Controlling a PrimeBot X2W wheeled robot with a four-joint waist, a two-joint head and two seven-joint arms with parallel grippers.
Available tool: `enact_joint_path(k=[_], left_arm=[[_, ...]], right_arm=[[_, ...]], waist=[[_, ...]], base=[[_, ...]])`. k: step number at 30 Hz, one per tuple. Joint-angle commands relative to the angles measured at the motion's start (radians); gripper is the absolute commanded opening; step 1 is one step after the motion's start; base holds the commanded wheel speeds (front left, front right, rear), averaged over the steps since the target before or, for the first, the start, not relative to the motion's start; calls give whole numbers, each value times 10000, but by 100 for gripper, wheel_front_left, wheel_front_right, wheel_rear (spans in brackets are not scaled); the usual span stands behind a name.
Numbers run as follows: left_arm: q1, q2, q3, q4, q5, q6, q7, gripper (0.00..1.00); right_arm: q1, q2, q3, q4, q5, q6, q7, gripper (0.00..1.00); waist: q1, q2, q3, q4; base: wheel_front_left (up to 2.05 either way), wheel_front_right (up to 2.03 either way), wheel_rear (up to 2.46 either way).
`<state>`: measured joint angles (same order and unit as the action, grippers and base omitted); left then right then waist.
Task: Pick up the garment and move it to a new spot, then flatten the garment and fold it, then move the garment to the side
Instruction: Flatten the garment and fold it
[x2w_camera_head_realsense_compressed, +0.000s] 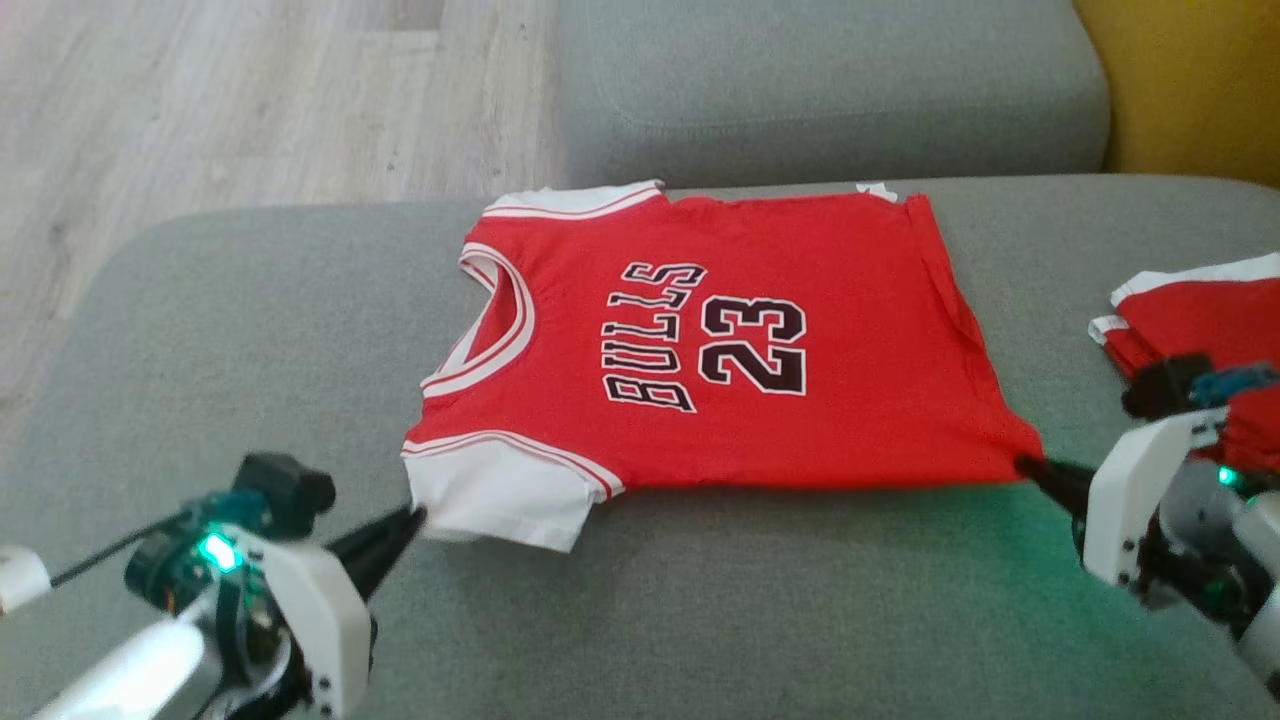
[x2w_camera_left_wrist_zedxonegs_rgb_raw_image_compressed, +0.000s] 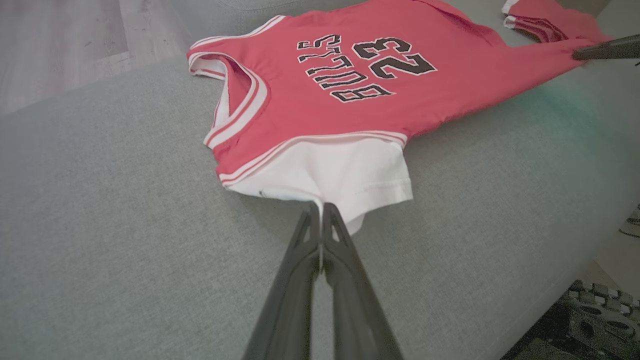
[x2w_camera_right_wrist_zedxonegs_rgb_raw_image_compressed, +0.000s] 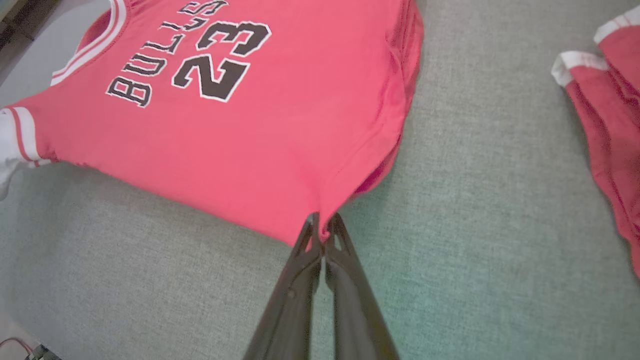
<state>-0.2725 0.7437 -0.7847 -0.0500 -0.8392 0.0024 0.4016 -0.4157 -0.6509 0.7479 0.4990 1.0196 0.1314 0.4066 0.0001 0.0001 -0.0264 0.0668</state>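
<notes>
A red short-sleeved jersey with white sleeves, white-striped trim and black "BULLS 23" lettering (x2w_camera_head_realsense_compressed: 720, 340) lies face up on the wide grey fabric seat cushion of a sofa (x2w_camera_head_realsense_compressed: 250, 330). In the head view its neck opening points to the robot's left and its hem to the right, so the lettering reads sideways. The cloth is mostly smooth, with a few creases along the hem side.

The left gripper (x2w_camera_head_realsense_compressed: 415, 518) reaches in from the lower left. Its two long dark fingers are pressed together on the edge of the near white sleeve. In the left wrist view the sleeve fabric bunches into a small peak just where the left gripper's tips (x2w_camera_left_wrist_zedxonegs_rgb_raw_image_compressed: 320, 207) nip it.

The right gripper (x2w_camera_head_realsense_compressed: 1025, 465) comes in from the lower right, its fingers likewise closed, pinching the near corner of the red hem. The right wrist view shows that corner drawn to a point between the tips (x2w_camera_right_wrist_zedxonegs_rgb_raw_image_compressed: 322, 217), the layers underneath slightly parted beside it.

To the robot's right, apart from the jersey, a second red garment with white trim (x2w_camera_head_realsense_compressed: 1200, 310) sits on the same cushion (how neatly it is folded is hard to tell). Beyond the jersey rises a grey back cushion (x2w_camera_head_realsense_compressed: 830, 90). Pale wooden flooring (x2w_camera_head_realsense_compressed: 200, 100) shows at the upper left and a yellow surface (x2w_camera_head_realsense_compressed: 1200, 80) at the upper right.
</notes>
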Motion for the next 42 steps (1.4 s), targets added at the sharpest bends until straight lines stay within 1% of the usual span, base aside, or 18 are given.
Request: enact_joint_path(k=[1,5,7,12,13,16,20,25,31,35,42], left_arm=[[-985,250,675,-178,125,159,-216,0],[-1576,52,941,-15,311,322,-430,0],[-1911,-11,1019,74,384,327,-415,0],[-2736,-200,1140,644,503,170,-385,0],[-2736,-200,1140,644,503,170,-385,0],[-3228,-462,1200,1123,412,-1,-377,0],[-3952,-789,1091,2016,605,-168,-294,0],[-4798,-1128,780,3075,1151,-383,-313,0],[-5730,-1697,640,4182,1667,-405,-776,0],[-6387,-1991,596,4982,2085,-320,-1250,0],[-7144,-2591,423,6499,2505,-342,-2012,0]], right_arm=[[-391,-339,-310,-299,-167,-7,-29,0],[-826,-87,-825,-401,-480,-7,119,0],[-1076,79,-1073,-448,-629,-7,165,0],[-1587,519,-1543,-381,-1020,-7,204,0],[-1587,519,-1543,-381,-1020,-7,204,0],[-1797,820,-1785,-147,-1200,-7,167,0],[-2073,1172,-2004,226,-1405,-7,59,0],[-2512,1520,-2090,633,-1708,-7,-175,0],[-3023,1825,-2109,1115,-1921,-7,-543,0],[-3438,2075,-2086,1447,-1992,-7,-790,0],[-4055,2511,-1685,2047,-2139,-7,-1011,0]], waist=[[-1,-1,159,-72],[-1,-1,709,-276],[-1,-1,964,-348],[-1,-1,1516,-493],[-1,-1,1516,-493],[-1,-1,1774,-524],[-1,-1,2090,-523],[-1,-1,2470,-593],[-1,-1,2816,-663],[-1,-1,2984,-731],[-1,-1,3107,-863]], base=[[0,0,0],[0,0,0],[0,0,0],[0,0,0],[0,0,0],[0,0,0],[0,0,0],[0,0,0],[0,0,0],[0,0,0],[0,0,0]])
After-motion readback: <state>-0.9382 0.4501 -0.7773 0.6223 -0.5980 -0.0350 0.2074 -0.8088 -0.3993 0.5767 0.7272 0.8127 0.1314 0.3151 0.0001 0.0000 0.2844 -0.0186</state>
